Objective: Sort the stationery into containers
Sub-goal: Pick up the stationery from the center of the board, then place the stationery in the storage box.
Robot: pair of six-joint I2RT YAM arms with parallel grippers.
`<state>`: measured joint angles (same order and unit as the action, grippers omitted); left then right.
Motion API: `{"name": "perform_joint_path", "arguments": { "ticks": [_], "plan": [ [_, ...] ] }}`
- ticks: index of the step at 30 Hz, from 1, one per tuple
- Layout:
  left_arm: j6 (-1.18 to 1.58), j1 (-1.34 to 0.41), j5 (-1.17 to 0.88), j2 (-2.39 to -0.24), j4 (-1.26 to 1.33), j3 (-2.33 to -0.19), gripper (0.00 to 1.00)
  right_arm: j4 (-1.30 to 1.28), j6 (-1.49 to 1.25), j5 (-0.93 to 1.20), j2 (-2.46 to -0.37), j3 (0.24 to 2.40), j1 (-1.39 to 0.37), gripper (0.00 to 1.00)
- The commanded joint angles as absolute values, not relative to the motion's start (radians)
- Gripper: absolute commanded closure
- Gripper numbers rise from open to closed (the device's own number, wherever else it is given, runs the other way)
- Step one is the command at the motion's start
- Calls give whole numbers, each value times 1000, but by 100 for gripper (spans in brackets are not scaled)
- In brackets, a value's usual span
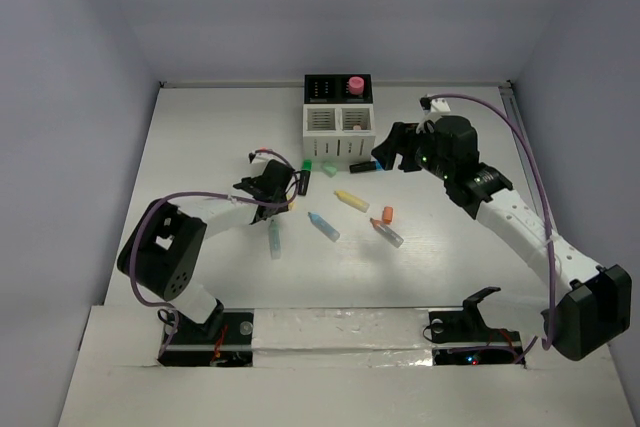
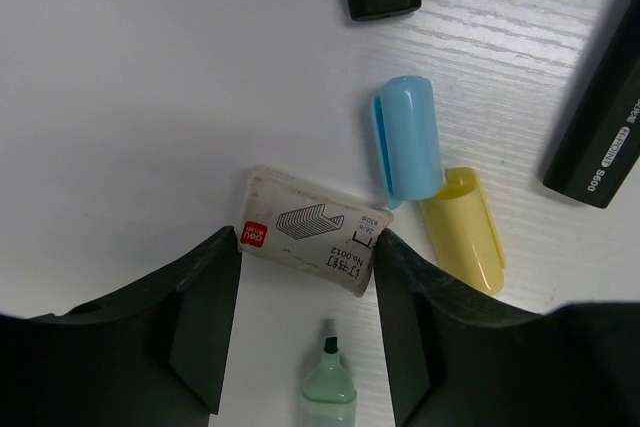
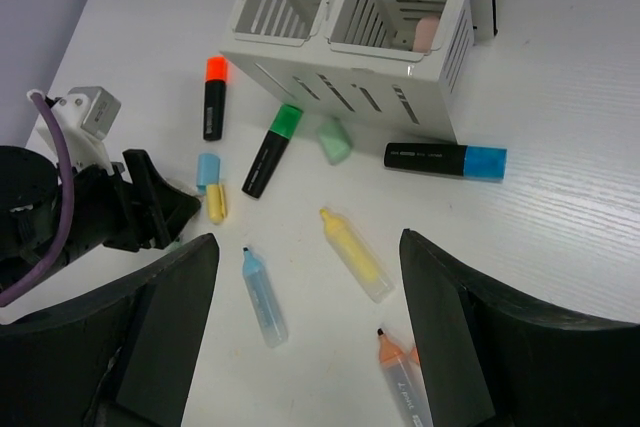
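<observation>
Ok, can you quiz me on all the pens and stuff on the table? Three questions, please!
1. True or false: the right fingers are holding a marker.
2. What sits between the left fingers? A) a yellow highlighter B) a staple box C) a blue cap
3. Fill in: the black marker closest to the organizer compartment with the pink item has a ___ cap.
Key: 1 false, they are open and empty. 2 B. 3 blue.
</observation>
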<state>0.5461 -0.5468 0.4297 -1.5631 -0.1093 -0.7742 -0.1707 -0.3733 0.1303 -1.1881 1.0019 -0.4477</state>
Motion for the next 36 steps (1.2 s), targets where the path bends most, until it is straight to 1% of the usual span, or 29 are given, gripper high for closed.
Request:
{"name": "perform_joint_path", "arguments": {
  "ticks": [1, 2, 5, 6, 8, 13, 14, 16, 17, 22, 26, 31, 32, 36],
  "plan": [
    [549, -540, 445, -1562, -109, -795, 56, -133, -367, 115, -1161, 1000, -459, 21],
    [551, -540, 445, -1552, -110, -784, 63, -133, -367, 114, -1158, 1000, -459, 21],
    [561, -540, 422, -1502, -126, -763, 72, -132, -367, 113, -1157, 997, -459, 21],
    [564, -540, 416, -1482, -138, -759, 74, -133, -367, 114, -1157, 997, -459, 21],
    [571, -540, 406, -1403, -179, -752, 76, -132, -367, 114, -1154, 994, -459, 21],
    [595, -592, 419, -1208, -276, -790, 77, -132, -371, 103, -1140, 983, -459, 21],
    [594, -592, 413, -1162, -290, -825, 77, -133, -373, 98, -1138, 982, -459, 21],
    [583, -612, 370, -1140, -290, -873, 77, -137, -379, 86, -1123, 968, -459, 21],
    [577, -612, 356, -1144, -285, -934, 77, -135, -380, 71, -1117, 960, -459, 21],
    [517, -658, 319, -1242, -229, -1132, 77, -152, -403, 17, -1065, 884, -459, 20],
    [474, -672, 261, -1424, -186, -1337, 77, -169, -422, 6, -1017, 832, -459, 20],
    [439, -692, 219, -1633, -181, -1537, 77, -178, -443, 6, -964, 784, -459, 20],
    [425, -692, 215, -1699, -184, -1572, 77, -181, -445, 6, -956, 781, -459, 20],
    [394, -701, 221, -1834, -198, -1748, 75, -202, -445, 6, -931, 775, -459, 20]
  ]
}}
